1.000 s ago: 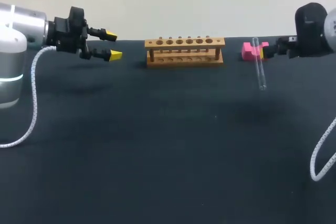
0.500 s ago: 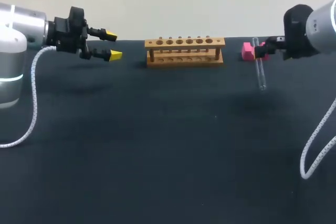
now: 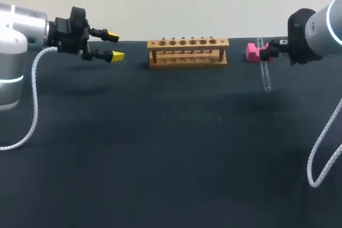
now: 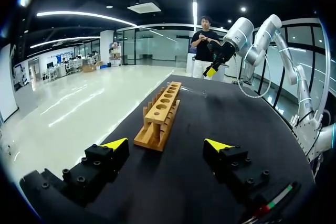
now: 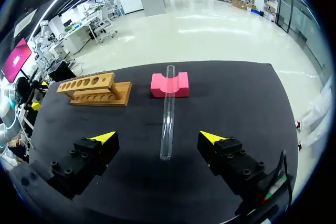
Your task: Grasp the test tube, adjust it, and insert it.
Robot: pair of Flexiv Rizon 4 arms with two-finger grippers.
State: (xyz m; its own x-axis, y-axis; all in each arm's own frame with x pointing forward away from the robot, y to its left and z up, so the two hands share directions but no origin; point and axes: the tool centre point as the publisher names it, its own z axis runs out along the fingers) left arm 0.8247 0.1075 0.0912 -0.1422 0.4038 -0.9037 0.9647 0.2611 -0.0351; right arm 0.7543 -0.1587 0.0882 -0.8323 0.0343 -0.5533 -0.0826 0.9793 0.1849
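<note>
A clear glass test tube (image 3: 264,71) lies at the table's right, its far end propped in the notch of a pink block (image 3: 254,52). The wooden rack (image 3: 188,52) with a row of holes stands at the back middle. My right gripper (image 3: 273,50) hovers just right of the block. In the right wrist view it (image 5: 157,138) is open, with the tube (image 5: 167,113) running out ahead between its spread fingers, untouched. My left gripper (image 3: 114,46) hangs open and empty left of the rack. In the left wrist view it (image 4: 166,145) faces the rack's (image 4: 163,108) end.
The black table (image 3: 160,148) stretches wide in front of the rack and the tube. White cables hang from both arms at the table's sides. From the right wrist view my left arm (image 5: 18,95) shows beyond the rack (image 5: 94,89).
My right arm has swung in from the right edge toward the pink block and the tube, its wrist turning. The left arm, tube and rack have not moved.
</note>
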